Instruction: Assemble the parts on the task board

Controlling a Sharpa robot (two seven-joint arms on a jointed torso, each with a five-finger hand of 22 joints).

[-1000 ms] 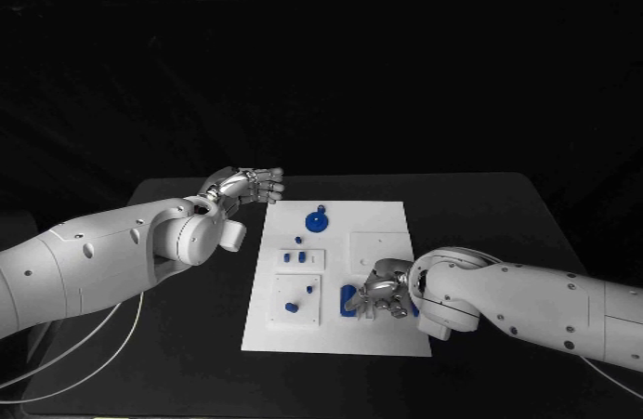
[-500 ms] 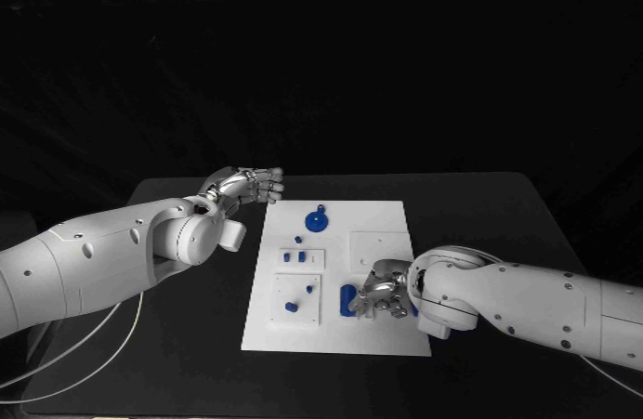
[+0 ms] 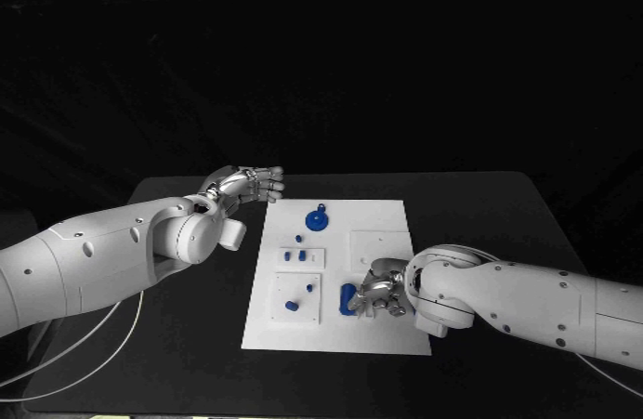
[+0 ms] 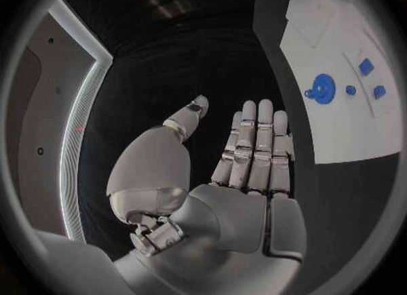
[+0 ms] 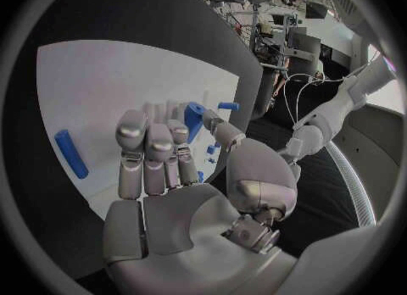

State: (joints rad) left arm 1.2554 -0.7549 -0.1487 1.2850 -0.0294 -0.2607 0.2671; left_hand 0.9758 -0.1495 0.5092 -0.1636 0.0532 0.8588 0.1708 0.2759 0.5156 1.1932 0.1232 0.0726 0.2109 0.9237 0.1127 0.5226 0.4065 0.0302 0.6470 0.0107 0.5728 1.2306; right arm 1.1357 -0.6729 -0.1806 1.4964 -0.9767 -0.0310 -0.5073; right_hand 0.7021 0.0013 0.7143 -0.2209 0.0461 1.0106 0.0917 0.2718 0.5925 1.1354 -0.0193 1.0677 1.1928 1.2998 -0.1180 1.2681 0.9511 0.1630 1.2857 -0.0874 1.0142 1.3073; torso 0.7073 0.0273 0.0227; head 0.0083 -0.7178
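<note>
The white task board [image 3: 382,224] lies mid-table. Over its near part my right hand [image 3: 382,294] hovers with fingers curled. In the right wrist view, the right hand [image 5: 161,166] holds nothing. A blue rod [image 3: 348,298] lies on the board just beside those fingers; the rod [image 5: 71,153] lies flat. A round blue part [image 3: 316,220] lies at the board's far end. My left hand [image 3: 249,185] hovers off the board's far left corner; the left hand [image 4: 246,159] has straight fingers and holds nothing.
Small blue pieces [image 3: 297,255] lie on the board's left side. A raised square plate [image 3: 300,312] near them carries two more. Another square plate [image 3: 375,244] sits just beyond my right hand. Black table [image 3: 482,215] surrounds the board.
My right hand has sunk very slightly over the board. The left hand has stayed where it was.
</note>
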